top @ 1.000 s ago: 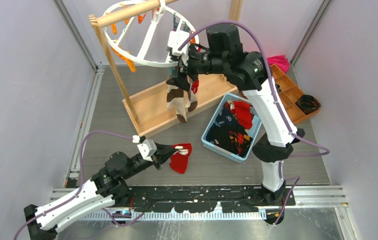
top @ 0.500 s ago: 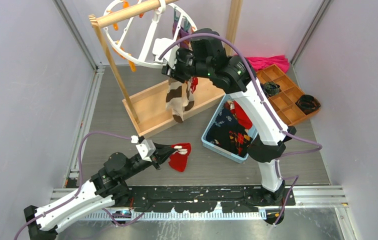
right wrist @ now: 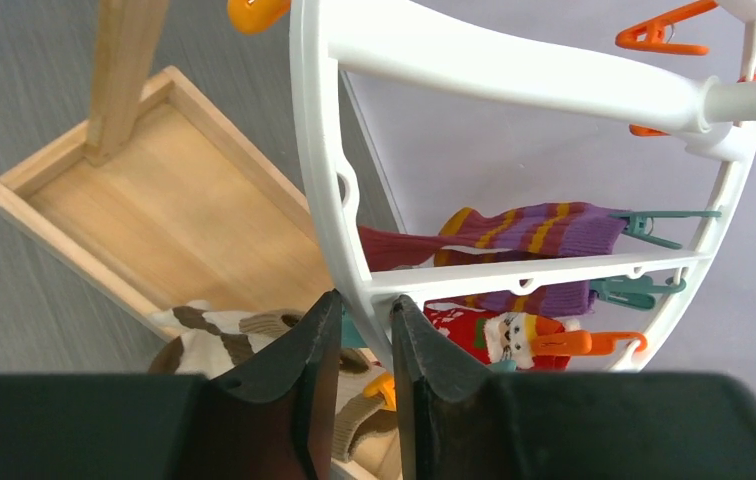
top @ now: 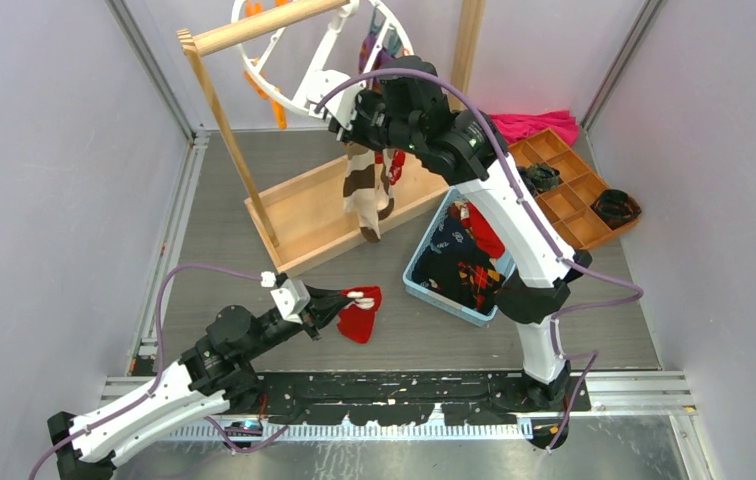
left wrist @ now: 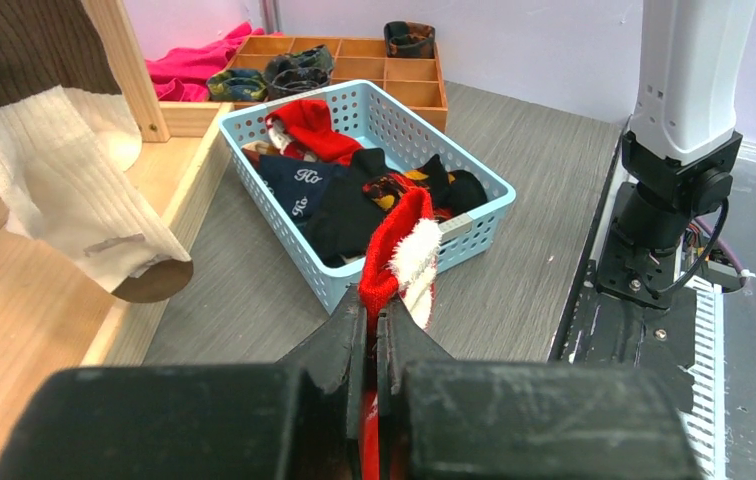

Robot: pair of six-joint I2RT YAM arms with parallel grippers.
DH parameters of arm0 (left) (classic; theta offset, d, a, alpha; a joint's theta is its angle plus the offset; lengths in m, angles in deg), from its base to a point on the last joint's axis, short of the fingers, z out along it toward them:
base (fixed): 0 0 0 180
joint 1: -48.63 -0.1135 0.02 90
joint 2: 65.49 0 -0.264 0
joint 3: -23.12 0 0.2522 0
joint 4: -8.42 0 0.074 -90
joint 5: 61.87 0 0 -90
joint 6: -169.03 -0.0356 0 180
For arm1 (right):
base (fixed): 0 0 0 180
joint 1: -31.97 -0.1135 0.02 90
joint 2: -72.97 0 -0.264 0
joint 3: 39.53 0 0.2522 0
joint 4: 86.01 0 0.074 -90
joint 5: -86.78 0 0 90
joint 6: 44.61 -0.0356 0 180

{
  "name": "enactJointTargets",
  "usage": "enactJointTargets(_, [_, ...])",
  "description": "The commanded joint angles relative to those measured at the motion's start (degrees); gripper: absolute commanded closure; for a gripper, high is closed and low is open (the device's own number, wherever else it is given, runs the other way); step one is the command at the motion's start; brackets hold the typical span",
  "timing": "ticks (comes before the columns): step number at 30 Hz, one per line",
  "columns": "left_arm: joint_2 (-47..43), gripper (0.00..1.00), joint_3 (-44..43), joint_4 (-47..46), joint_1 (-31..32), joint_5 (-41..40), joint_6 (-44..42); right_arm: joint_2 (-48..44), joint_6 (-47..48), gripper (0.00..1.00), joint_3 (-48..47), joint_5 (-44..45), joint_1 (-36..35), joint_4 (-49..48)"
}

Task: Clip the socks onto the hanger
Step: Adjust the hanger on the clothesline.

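White round plastic clip hanger [top: 324,55] [right wrist: 514,80], tilted steeply, hangs from the dowel rail of a light wooden stand [top: 304,215] at the far middle of the table. Clipped to it by teal and orange pegs are a purple sock with yellow stripes [right wrist: 534,228] and a red Santa-print sock [right wrist: 484,330]. A brown-and-white patched sock [top: 364,190] [right wrist: 224,325] [left wrist: 64,190] dangles from the hanger's near side over the stand's tray base. A red sock with white trim [top: 361,318] [left wrist: 404,250] is held up well apart from it, near the front edge. Between the two, to the right, stands a pale blue perforated plastic basket [top: 444,302] [left wrist: 474,235] filled with dark and red socks. Beyond it, against the right wall, is a wooden compartment tray [top: 574,200] [left wrist: 354,60] holding rolled socks, with a pink cloth [top: 529,125] [left wrist: 194,70] just behind. The surface is a grey wood-grain tabletop [top: 234,260] enclosed by plain lilac walls [top: 44,150]. The left gripper [top: 346,298] [left wrist: 374,310], well above the table, has its jaws pressed together on the red sock's cuff. The right gripper [top: 356,118] [right wrist: 359,310], raised to the hanger, has its jaws a narrow gap apart, astride the white rim. Whether they clamp the rim or the patched sock cannot be told.
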Motion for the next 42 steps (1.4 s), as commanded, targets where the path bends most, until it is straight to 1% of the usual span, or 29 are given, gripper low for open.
enactJointTargets(1, [-0.88, 1.0, -1.59, -0.52, -0.28, -0.52, -0.94, -3.49, -1.59, 0.73, 0.29, 5.54, 2.74, -4.55])
enactJointTargets(8, [-1.7, 1.0, -1.54, 0.03, -0.28, -0.49, -0.94, -5.84, -1.82, 0.73, 2.25, 3.56, 6.52, -4.23])
enactJointTargets(13, [-1.43, 1.0, -1.44, -0.39, -0.28, -0.41, -0.94, -7.81, -1.73, 0.7, 3.97, 1.98, 8.12, -3.18])
enactJointTargets(23, [-1.34, 1.0, -1.44, -0.74, -0.28, 0.07, -0.71, -11.0, -2.04, 0.62, 5.4, 1.1, 10.91, -2.06])
enactJointTargets(28, [-1.11, 1.0, -1.53, -1.18, -0.28, 0.33, -0.59, -12.86, -2.12, 0.6, 7.07, 0.87, 12.48, -1.86])
enactJointTargets(30, [-1.03, 1.0, -1.61, -1.2, -0.28, 0.44, -0.52, -13.55, -2.38, 0.6, 7.71, 0.68, 13.52, -2.08])
enactJointTargets(36, [-1.17, 1.0, -1.78, -1.35, -0.28, 0.69, -0.41, -15.12, -2.89, 0.53, 9.3, 0.65, 17.34, -3.07])
enactJointTargets(38, [-1.23, 1.0, -1.79, -1.37, -0.28, 0.82, -0.38, -15.46, -3.34, 0.52, 9.63, -1.47, 18.69, -3.33])
enactJointTargets(42, [-1.12, 1.0, -1.88, -1.67, -0.28, 0.99, -0.32, -16.27, -4.05, 0.49, 10.29, -2.57, 20.64, -3.83])
